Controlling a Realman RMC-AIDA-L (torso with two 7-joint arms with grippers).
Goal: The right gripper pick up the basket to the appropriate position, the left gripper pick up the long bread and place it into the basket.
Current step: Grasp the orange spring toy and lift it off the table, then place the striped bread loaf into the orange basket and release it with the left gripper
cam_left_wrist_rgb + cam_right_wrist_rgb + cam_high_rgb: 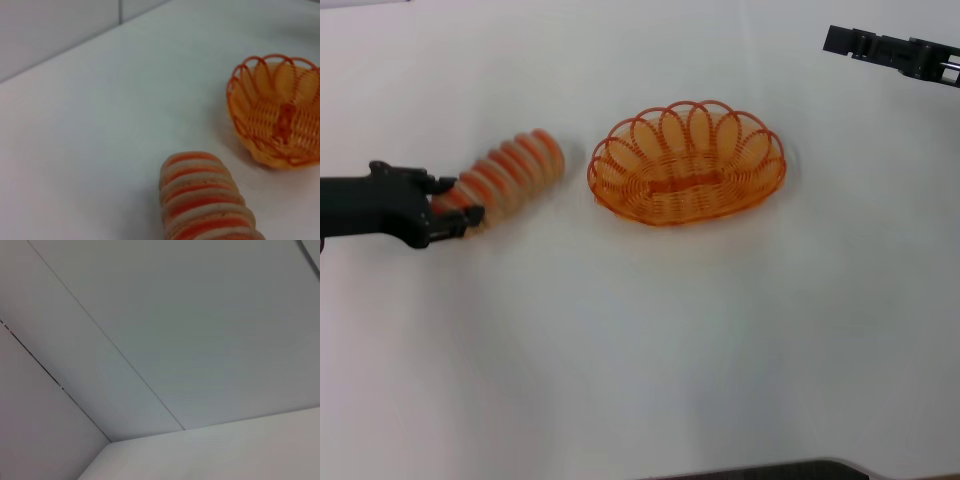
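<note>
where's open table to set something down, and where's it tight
Open: the table in front of the basket and bread, and between basket and right gripper. Tight: the gap between bread and basket, beside the left gripper.

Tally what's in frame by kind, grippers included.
Grippers: 2, left gripper at the bread's end, right gripper far off to the right.
Bread: 1, long bread.
Baskets: 1, basket, empty.
Total: 4.

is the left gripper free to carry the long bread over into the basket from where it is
Probably yes. The left gripper is closed on one end of the long bread, and only bare table lies between it and the empty basket. The right gripper is off at the far side.
</note>
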